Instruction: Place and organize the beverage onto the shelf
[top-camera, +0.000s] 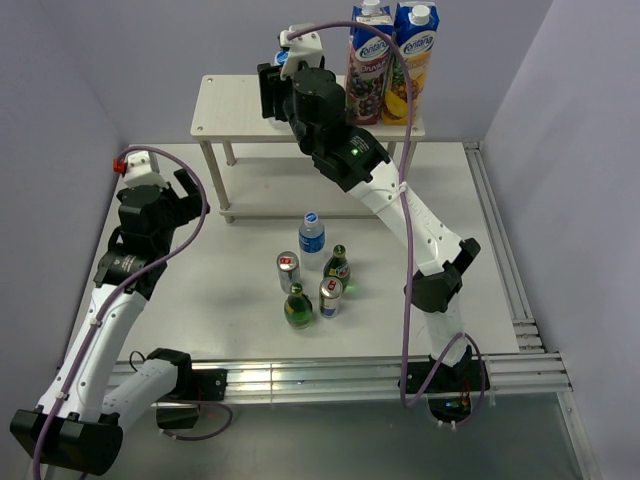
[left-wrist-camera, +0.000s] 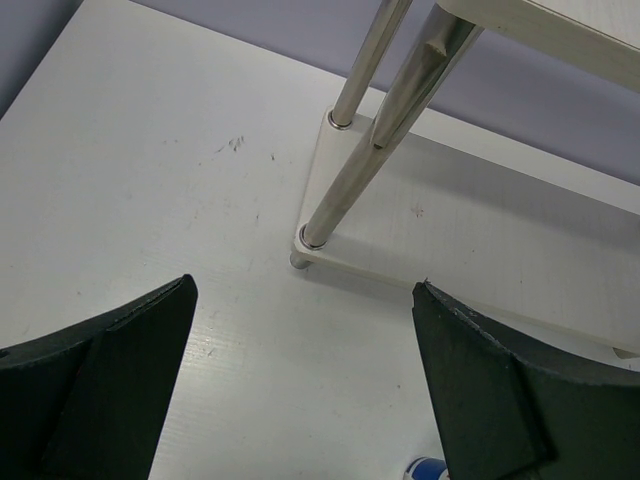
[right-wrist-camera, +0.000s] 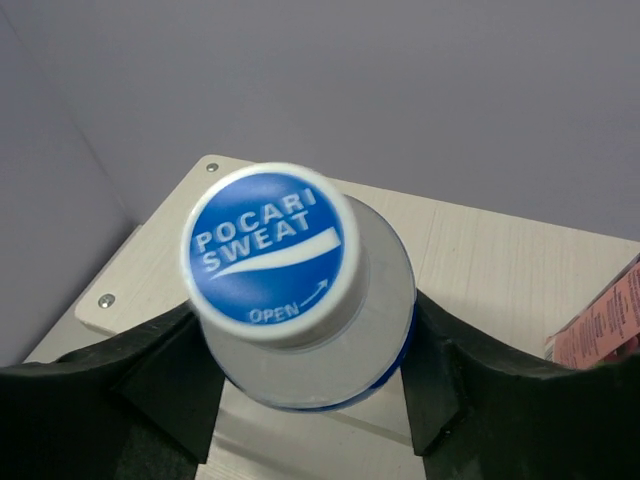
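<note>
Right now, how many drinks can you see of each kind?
Juice cartons: 2
Plastic bottles: 2, one plastic bottle in the right claw
Green glass bottles: 2
Cans: 2
Total: 8

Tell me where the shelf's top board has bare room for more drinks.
The left end of the top board, between its left edge and the right gripper holding the Pocari Sweat bottle. The right end is crowded by two juice cartons.
</note>
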